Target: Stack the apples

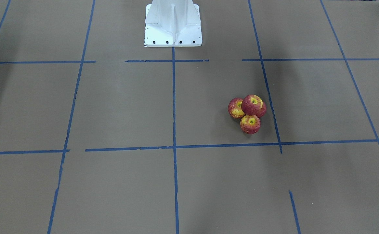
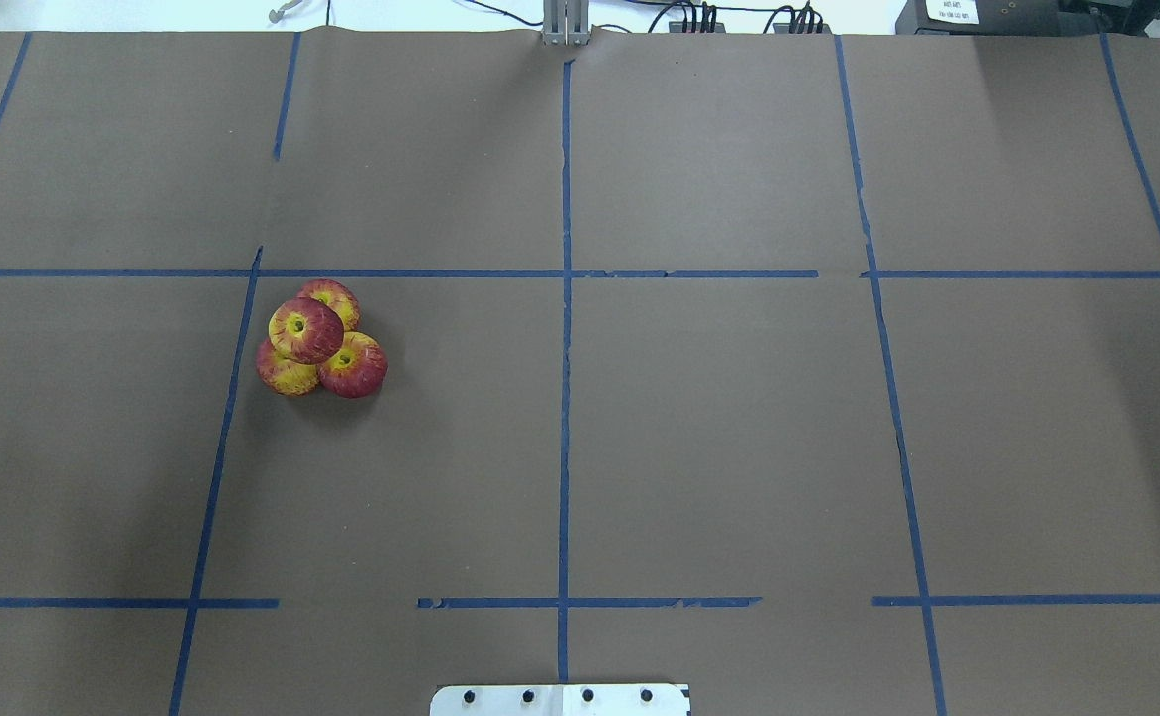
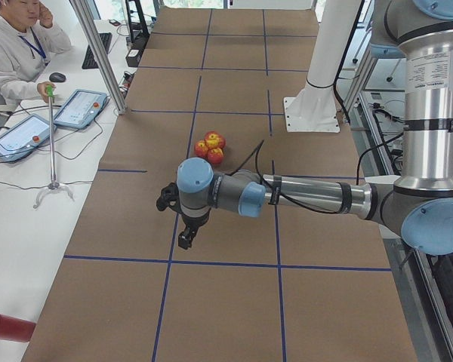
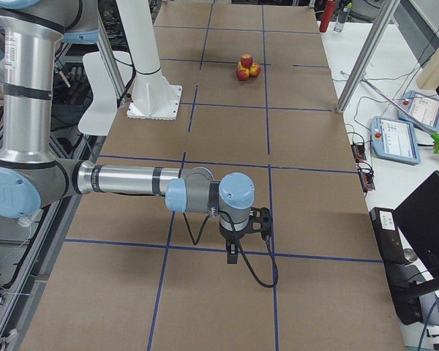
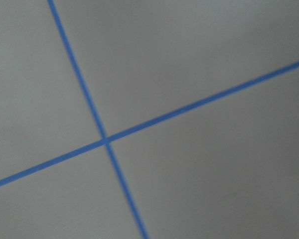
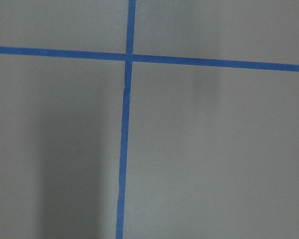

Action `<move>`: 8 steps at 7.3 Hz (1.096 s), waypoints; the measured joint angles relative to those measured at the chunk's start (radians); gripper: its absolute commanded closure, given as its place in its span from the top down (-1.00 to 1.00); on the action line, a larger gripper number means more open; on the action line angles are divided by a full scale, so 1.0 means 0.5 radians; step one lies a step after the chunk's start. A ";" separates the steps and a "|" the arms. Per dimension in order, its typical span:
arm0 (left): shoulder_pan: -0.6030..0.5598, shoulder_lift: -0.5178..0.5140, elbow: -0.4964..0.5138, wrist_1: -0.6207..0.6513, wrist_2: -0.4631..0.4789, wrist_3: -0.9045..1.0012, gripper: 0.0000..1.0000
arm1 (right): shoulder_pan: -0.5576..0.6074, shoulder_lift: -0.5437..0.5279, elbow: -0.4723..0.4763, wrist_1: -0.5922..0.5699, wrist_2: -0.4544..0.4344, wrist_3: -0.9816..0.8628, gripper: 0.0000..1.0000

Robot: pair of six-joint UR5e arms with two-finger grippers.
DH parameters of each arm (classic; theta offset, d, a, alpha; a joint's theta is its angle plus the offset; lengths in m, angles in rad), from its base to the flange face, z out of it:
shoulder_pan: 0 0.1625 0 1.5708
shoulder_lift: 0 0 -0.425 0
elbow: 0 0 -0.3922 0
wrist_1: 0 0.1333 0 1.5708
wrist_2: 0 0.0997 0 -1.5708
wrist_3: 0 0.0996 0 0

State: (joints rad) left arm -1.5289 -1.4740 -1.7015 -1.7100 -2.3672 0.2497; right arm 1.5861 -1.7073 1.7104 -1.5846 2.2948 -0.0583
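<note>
progress: looks done. 3 apples touch in a cluster, top apple sits on them; nothing left, I'd judge.
stack loc: worktop, fwd of base, robot's left side.
containers: none in view.
L fingers: far left of base, past stack; open/closed can't tell.
R fingers: far right of base; can't tell either.

Red, yellow-streaked apples; brown table, blue tape lines
</note>
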 measured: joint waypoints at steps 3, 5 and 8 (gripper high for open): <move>-0.082 0.058 -0.013 0.270 -0.029 -0.036 1.00 | 0.000 0.000 0.000 0.000 0.000 0.000 1.00; -0.078 0.060 0.002 0.278 -0.027 -0.057 1.00 | 0.000 0.000 0.000 0.000 0.000 -0.001 1.00; -0.071 -0.055 0.011 0.294 -0.019 -0.056 1.00 | 0.000 0.000 0.000 0.000 0.000 -0.001 1.00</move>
State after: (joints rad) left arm -1.5642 -1.5017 -1.6959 -1.5629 -2.3765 0.2219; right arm 1.5861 -1.7073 1.7104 -1.5846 2.2949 -0.0587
